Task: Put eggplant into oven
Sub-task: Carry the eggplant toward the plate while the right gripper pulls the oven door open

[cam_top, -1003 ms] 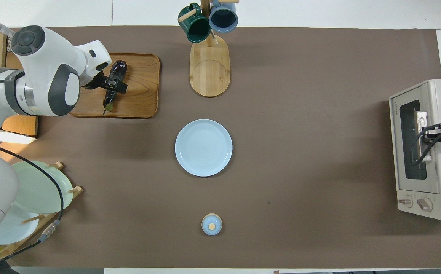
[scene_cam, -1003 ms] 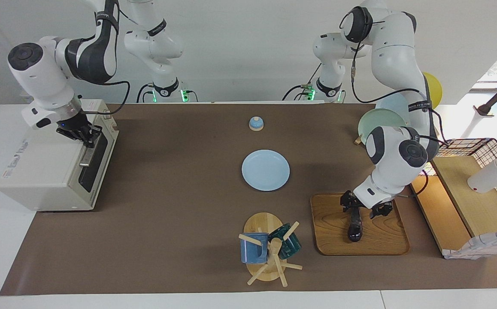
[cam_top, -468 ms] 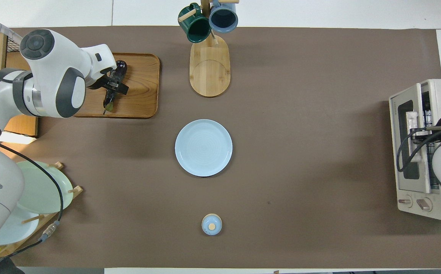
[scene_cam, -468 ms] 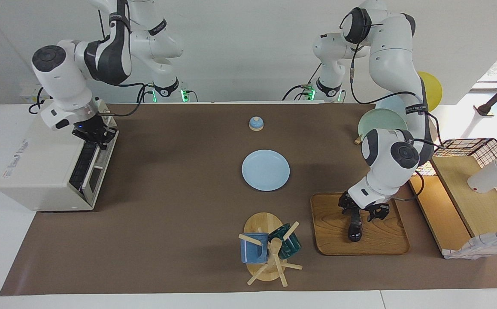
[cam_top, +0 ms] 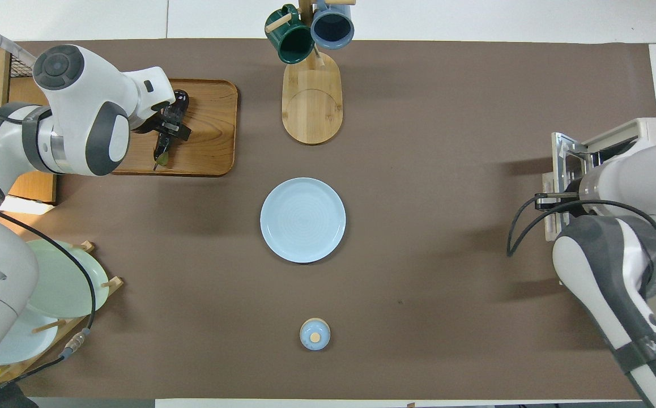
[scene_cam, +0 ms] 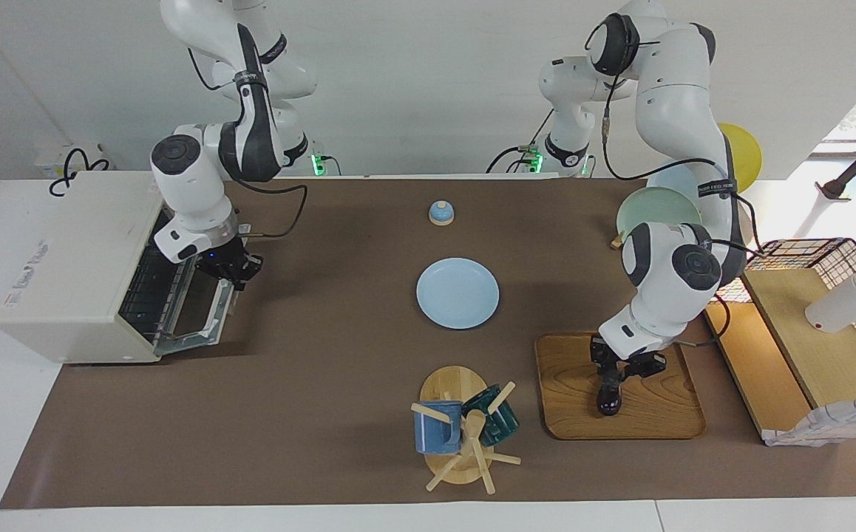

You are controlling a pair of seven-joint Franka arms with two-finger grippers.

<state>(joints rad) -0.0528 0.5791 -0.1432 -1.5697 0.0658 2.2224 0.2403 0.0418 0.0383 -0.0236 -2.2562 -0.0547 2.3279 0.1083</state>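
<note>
On the wooden tray (scene_cam: 653,414), the eggplant (scene_cam: 609,388) lies gripped by the left gripper (scene_cam: 618,367) jaws. Well apart from the tray, the oven (scene_cam: 66,273) stands with door down, right gripper (scene_cam: 232,275) jaws shut at its handle.

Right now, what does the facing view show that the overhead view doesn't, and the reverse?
Facing view only: the oven's wire rack inside, and the right hand shut at the handle of the lowered door. Overhead view only: the eggplant's thin stem tip pointing toward the robots; there the right arm covers most of the oven. Both: the left hand shut on the eggplant over the wooden tray, and the blue plate mid-table.
</note>
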